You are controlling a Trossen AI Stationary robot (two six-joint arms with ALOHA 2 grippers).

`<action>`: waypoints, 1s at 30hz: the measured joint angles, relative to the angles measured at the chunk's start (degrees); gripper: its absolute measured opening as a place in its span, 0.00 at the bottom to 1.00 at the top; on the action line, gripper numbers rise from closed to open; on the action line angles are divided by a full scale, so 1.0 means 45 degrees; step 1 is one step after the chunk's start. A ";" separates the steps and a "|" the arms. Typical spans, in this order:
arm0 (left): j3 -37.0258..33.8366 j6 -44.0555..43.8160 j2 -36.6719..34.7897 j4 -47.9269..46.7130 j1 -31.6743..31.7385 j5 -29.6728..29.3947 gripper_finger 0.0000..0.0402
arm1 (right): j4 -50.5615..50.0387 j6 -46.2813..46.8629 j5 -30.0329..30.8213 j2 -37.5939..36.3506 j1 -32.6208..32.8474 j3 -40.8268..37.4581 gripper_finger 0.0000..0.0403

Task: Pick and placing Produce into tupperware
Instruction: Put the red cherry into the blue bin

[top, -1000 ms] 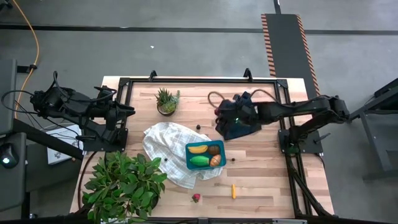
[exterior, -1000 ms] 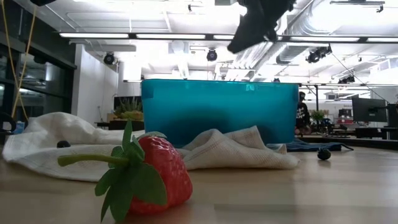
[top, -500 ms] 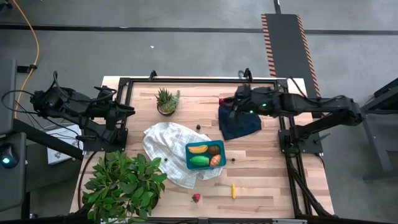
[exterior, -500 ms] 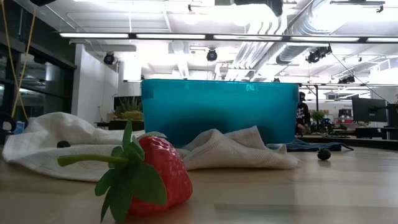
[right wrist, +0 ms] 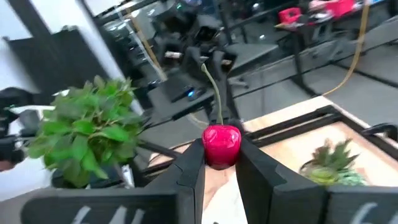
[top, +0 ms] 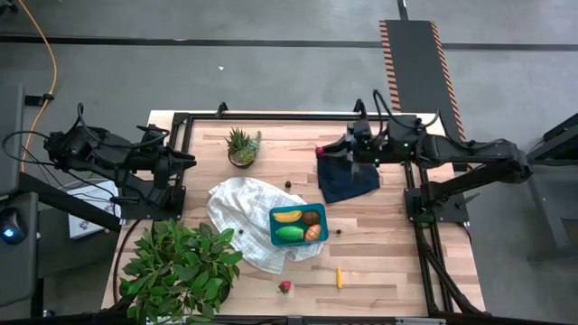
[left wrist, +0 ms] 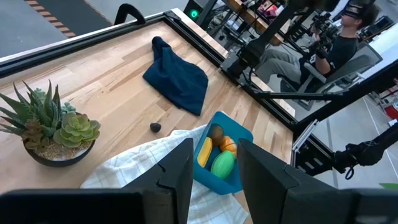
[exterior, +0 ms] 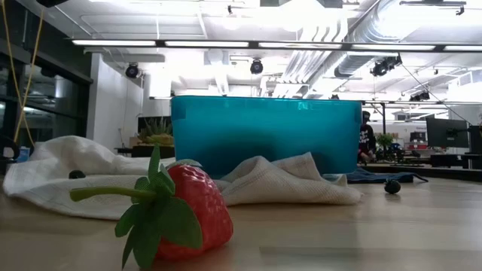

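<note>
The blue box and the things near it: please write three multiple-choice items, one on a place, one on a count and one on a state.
1. Where does the strawberry lie?
A. in the box
B. on the bare table
C. on a plate

2. How many pieces of produce are in the box?
A. two
B. four
C. six

3. What is the state of the right pincer?
A. open and empty
B. shut on a cherry
C. shut on a lemon

Answers:
1 B: in the high view the strawberry lies on wood near the front edge, apart from the box.
2 B: the box holds a banana, a green fruit, a brown one and an orange wedge.
3 B: in the right wrist view the red cherry sits between the two fingers.
</note>
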 joint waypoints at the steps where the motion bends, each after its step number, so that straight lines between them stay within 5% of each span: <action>1: -0.0002 0.0000 0.0000 0.0000 -0.0002 0.0002 0.28 | 0.0197 0.0061 -0.0209 0.0119 0.0000 -0.0006 0.15; 12: -0.0002 -0.0004 0.0000 0.0015 0.0001 -0.0002 0.28 | 0.0415 0.0934 -0.2807 0.1653 0.0000 -0.0006 0.15; 25: 0.0001 -0.0005 0.0000 0.0019 0.0001 -0.0002 0.28 | -0.0309 0.0959 -0.2973 0.2485 0.0405 0.0007 0.15; 30: 0.0002 -0.0010 0.0000 0.0019 -0.0002 -0.0002 0.28 | -0.2867 -0.0206 -0.2802 0.3349 0.0471 0.1844 0.15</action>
